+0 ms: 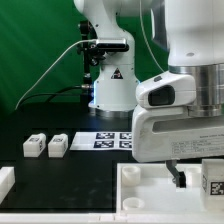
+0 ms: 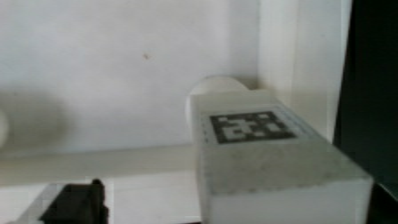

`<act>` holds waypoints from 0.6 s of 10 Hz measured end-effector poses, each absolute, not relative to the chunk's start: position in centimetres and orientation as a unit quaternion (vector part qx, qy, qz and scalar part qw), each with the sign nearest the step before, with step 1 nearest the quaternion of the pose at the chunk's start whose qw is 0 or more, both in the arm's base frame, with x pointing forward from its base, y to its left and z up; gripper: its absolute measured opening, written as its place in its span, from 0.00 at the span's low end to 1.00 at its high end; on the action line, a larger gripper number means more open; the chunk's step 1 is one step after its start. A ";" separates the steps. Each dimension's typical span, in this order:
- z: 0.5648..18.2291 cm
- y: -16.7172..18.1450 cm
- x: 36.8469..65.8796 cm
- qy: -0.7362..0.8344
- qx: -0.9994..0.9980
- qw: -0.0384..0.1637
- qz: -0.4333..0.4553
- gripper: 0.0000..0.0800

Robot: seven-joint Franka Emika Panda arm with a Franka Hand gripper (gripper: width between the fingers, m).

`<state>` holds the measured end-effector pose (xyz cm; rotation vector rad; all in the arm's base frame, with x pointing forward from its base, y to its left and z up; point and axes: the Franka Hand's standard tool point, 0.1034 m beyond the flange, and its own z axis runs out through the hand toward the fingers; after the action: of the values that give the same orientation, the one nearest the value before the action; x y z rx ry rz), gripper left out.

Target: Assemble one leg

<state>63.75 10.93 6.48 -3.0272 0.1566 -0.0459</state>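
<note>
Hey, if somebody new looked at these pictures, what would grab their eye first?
The big white robot arm fills the exterior view's right, its gripper low over the large white tray-like piece. In the wrist view a small white plastic leg block with a black-and-white square tag looms close up. Two more small white tagged blocks sit on the black table at the exterior view's left.

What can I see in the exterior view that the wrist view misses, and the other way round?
Only the exterior view shows two spare legs lying side by side on the dark table, the marker board and the arm's base. Only the wrist view shows the tag on the side of the leg up close. Both show that leg and the white tray-like piece.
</note>
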 end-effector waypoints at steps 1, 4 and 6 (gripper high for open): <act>6.5 10.9 63.8 0.066 -0.996 0.056 -0.014 0.66; 6.5 11.0 63.8 0.246 -0.967 0.062 -0.003 0.36; 6.4 10.9 63.7 0.429 -0.901 0.058 0.011 0.36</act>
<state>63.71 10.93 6.44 -2.7317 1.3002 0.0333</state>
